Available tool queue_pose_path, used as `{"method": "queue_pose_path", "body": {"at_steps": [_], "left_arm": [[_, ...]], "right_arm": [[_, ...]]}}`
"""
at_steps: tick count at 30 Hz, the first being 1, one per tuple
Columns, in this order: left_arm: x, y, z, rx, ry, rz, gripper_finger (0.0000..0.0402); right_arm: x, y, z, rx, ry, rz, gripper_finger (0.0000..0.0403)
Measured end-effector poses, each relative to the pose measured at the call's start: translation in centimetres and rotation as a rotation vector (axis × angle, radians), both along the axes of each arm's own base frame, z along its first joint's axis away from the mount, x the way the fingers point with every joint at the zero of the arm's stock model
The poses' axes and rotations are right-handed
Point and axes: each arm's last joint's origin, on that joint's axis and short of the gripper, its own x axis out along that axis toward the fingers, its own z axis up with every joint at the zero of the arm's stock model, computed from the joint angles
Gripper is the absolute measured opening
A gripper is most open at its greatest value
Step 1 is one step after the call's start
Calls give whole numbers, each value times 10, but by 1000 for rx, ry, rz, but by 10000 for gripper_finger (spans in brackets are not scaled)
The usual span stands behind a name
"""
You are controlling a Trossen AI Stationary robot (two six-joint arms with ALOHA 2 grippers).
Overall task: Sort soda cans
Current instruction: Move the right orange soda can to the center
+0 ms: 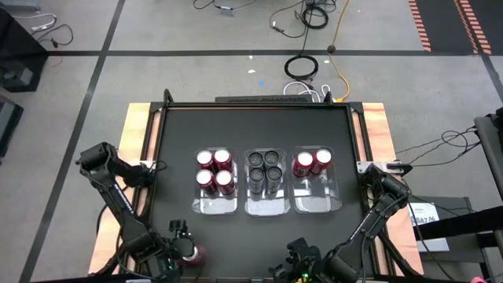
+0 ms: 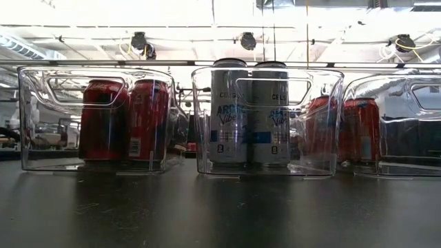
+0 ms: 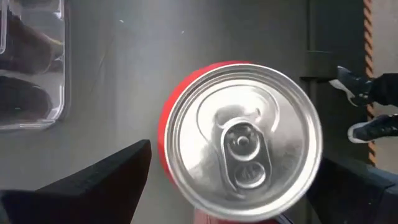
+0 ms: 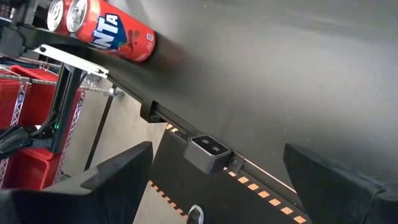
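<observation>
A red soda can (image 3: 239,140) with a silver top stands upright on the black table near its front left edge (image 1: 194,253). My left gripper (image 3: 233,155) hangs over it, open, pointing steeply down, with one finger on each side of the can and apart from it. My right gripper (image 4: 217,149) is open over the table's near edge (image 1: 302,258), with nothing between its fingers. Its wrist view shows two red cans (image 4: 106,28) standing close together on the table farther off. Several red cans (image 1: 214,171) stand in the left bin, several dark cans (image 1: 266,169) in the middle bin and two red cans (image 1: 312,163) in the right bin.
Three clear plastic bins (image 1: 215,206) (image 1: 266,207) (image 1: 316,203) stand side by side in the middle of the table. Bare black tabletop lies between them and the near edge. A small camera block (image 4: 210,152) sits at the table's near edge, below my right gripper.
</observation>
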Motion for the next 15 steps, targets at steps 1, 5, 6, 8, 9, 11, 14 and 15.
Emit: {"method": "queue_pose_path", "body": {"at_steps": [1, 5, 6, 8, 9, 11, 14, 15], "left_arm": [[1, 0, -2, 5, 3, 4, 386], [7, -1, -7, 7, 5, 17, 386], [8, -1, -8, 5, 4, 19, 386], [10, 0, -9, 4, 4, 28, 386], [12, 0, -10, 2, 4, 37, 386], [15, 2, -11, 3, 5, 49, 386], [19, 5, -11, 0, 3, 63, 386], [21, 5, -11, -3, 1, 68, 383]], "right_arm": [[0, 0, 0, 0, 0, 0, 354], [0, 0, 0, -1, 0, 0, 354], [0, 0, 0, -1, 0, 0, 354], [0, 0, 0, -3, 1, 3, 354], [0, 0, 0, -4, 1, 4, 354], [0, 0, 0, -8, 3, 8, 354], [-1, 1, 0, -18, 4, 22, 354], [-2, 1, 0, -19, 4, 25, 354]]}}
